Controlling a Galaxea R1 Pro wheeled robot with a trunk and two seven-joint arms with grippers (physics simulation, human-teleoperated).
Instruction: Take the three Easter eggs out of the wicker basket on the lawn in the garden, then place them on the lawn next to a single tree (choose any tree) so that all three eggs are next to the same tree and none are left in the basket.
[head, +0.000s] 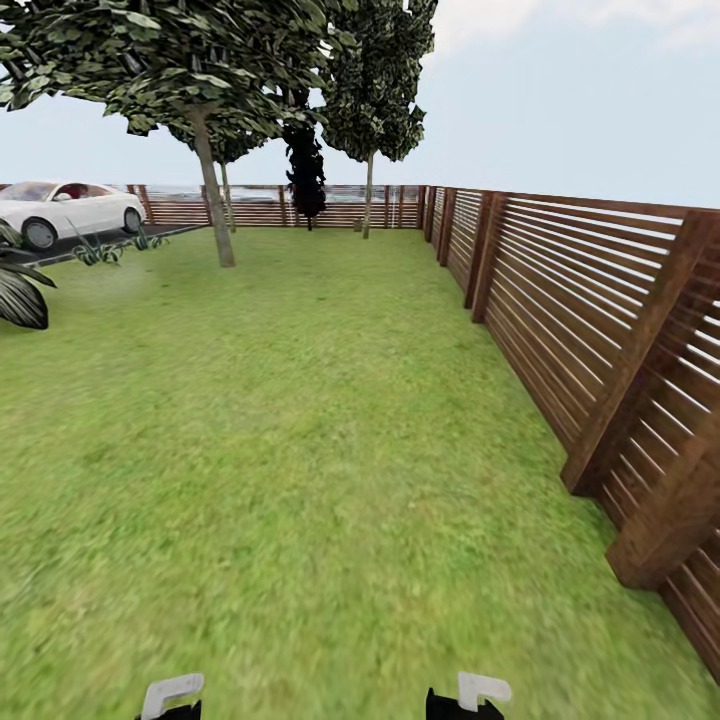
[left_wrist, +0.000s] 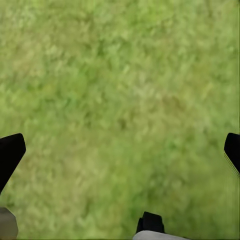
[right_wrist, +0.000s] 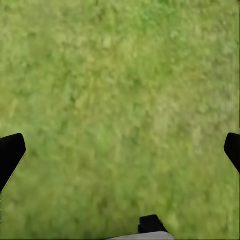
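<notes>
Left gripper (left_wrist: 120, 150) jaws spread wide, nothing between, just lawn (left_wrist: 120, 75) underneath. Right gripper (right_wrist: 120, 150) same, wide and empty. Tree (head: 212, 190) far ahead near fence (head: 590, 300).

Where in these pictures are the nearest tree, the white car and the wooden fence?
Nearest tree (head: 212, 200): head view, on its pale trunk.
White car (head: 70, 210): head view, on its side, far left.
Wooden fence (head: 560, 300): head view, on the slats along the right of the lawn (head: 300, 450).

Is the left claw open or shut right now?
Open: the left claw has its fingertips far apart at the frame edges, only lawn between.
</notes>
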